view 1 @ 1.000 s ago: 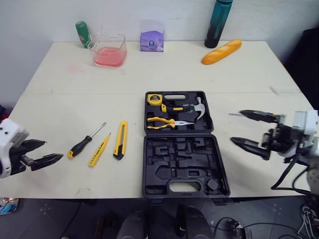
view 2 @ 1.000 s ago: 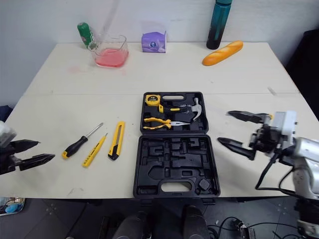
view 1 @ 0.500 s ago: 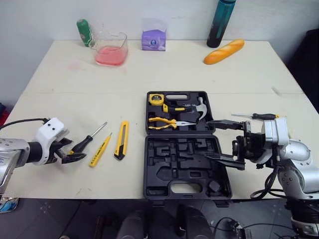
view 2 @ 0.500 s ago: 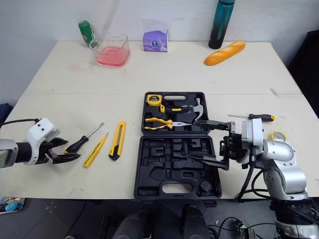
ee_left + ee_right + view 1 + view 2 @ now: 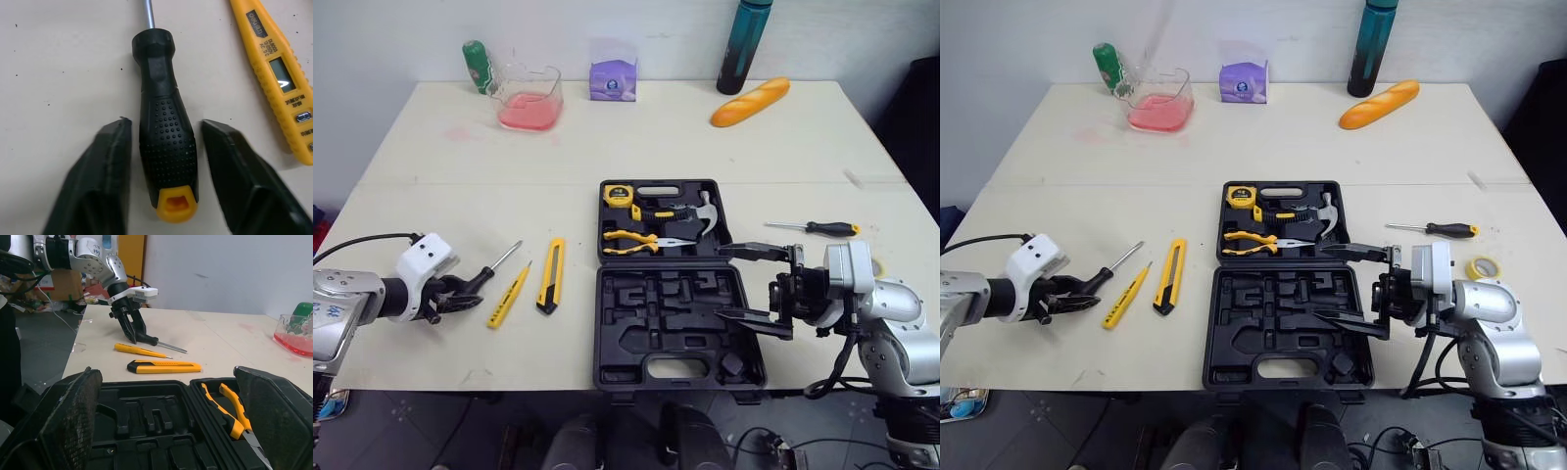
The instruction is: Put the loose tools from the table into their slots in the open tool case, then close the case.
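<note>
Step in hand: we judge this to be the grasp of the first loose tool; the case is not yet filled or closed.
Landmark: open black plastic tool case (image 5: pixel 598 323), with a hammer, pliers and tape measure seated in its far half.
Target tool: black-handled screwdriver with a yellow end cap (image 5: pixel 166 156), lying flat on the table left of the case, just beside a slim yellow tester pen (image 5: pixel 508 296).
Left gripper (image 5: pixel 458 296): jaws open, one finger on each side of the screwdriver handle, nothing clamped.
Right gripper (image 5: pixel 724 282): jaws spread wide and empty, above the right side of the case.
Other loose tools: yellow-and-black utility knife (image 5: pixel 550 276) left of the case; second screwdriver (image 5: pixel 818 228) right of it.
Next move: we expect to close on the handle, lift, and match its slot in the near half.
</note>
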Robot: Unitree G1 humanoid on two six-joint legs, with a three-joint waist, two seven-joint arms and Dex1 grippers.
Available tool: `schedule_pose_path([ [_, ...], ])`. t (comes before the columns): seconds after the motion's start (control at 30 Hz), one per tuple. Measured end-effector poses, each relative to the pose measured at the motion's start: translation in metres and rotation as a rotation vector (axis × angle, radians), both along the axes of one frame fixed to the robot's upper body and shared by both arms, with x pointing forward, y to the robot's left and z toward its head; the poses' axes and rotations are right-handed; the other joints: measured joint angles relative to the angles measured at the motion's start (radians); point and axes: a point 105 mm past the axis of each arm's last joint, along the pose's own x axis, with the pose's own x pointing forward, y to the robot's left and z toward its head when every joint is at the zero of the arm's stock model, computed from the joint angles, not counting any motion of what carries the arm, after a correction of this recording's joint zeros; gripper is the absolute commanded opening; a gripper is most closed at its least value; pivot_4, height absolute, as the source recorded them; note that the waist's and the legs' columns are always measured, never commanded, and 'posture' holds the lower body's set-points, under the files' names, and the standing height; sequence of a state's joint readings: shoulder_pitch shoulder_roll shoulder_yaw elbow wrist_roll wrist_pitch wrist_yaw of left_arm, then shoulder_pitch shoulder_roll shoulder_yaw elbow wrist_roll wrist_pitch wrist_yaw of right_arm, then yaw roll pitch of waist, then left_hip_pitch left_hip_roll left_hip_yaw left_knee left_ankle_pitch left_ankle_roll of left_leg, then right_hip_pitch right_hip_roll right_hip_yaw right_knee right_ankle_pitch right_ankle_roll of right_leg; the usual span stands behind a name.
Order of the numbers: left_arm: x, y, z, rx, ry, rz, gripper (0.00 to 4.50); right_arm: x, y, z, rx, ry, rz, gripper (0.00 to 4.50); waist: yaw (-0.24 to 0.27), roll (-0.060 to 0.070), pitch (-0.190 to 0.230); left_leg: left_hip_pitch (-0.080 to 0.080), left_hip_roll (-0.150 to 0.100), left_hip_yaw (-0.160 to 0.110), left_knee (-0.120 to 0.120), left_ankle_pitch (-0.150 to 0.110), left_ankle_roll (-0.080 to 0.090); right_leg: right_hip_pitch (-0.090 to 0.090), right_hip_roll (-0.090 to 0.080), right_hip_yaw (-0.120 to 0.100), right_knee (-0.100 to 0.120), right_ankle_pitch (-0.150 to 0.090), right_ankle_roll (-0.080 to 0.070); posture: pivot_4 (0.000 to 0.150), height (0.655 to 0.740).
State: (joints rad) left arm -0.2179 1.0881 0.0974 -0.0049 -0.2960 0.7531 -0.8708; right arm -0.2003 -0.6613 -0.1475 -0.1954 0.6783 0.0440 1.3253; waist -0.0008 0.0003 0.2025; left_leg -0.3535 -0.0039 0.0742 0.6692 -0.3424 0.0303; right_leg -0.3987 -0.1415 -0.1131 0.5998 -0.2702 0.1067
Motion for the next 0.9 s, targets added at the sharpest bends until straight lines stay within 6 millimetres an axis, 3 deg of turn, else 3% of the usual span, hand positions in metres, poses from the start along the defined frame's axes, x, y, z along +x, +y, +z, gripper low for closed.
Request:
schedule_pose_path([
  [0.03,0.0,0.0,0.0,0.0,0.0,-0.001,1.0,0.0,0.0,0.0,-0.001,-0.001,-0.001,4.5,0.0,0.0,0.0,0.0,0.0,0.0,0.0,0.0,0.0,0.0,-0.001,0.0,0.0,0.0,0.0,0.15,0.7349],
  [0.37,0.001,0.0,0.0,0.011,-0.056,-0.056,1.0,0.0,-0.002,-0.003,-0.017,-0.006,-0.015,4.5,0.0,0.0,0.0,0.0,0.0,0.0,0.0,0.0,0.0,0.0,-0.002,0.0,0.001,0.0,0.0,0.15,0.7349],
  [0.57,0.009,-0.014,0.039,0.066,-0.209,-0.192,1.0,0.002,-0.009,-0.002,-0.039,-0.012,-0.061,4.5,0.006,-0.001,0.0,-0.003,-0.001,0.0,0.001,0.0,0.0,-0.003,-0.003,-0.002,0.001,0.0,0.0,0.15,0.7349],
  [0.6,0.011,-0.024,0.049,0.06,-0.233,-0.237,1.0,0.002,-0.013,-0.004,-0.051,-0.007,-0.077,4.5,0.011,-0.001,0.0,-0.003,-0.002,0.0,0.001,0.0,0.001,-0.003,-0.003,-0.003,0.001,0.0,0.0,0.15,0.7349],
  [0.73,0.01,-0.094,0.103,0.048,-0.372,-0.537,1.0,0.002,-0.028,-0.004,-0.086,-0.007,-0.148,4.5,0.026,-0.002,0.0,-0.015,-0.002,0.0,0.014,-0.001,0.002,-0.01,0.003,-0.004,0.006,0.001,0.001,0.15,0.7349],
  [0.9,0.002,-0.142,0.1,-0.072,-0.273,-0.679,1.0,0.001,-0.037,-0.011,-0.113,0.016,-0.186,4.5,0.022,-0.002,0.0,-0.014,0.0,0.002,0.015,0.0,0.003,-0.011,0.008,-0.001,0.008,0.001,0.002,0.15,0.7349],
])
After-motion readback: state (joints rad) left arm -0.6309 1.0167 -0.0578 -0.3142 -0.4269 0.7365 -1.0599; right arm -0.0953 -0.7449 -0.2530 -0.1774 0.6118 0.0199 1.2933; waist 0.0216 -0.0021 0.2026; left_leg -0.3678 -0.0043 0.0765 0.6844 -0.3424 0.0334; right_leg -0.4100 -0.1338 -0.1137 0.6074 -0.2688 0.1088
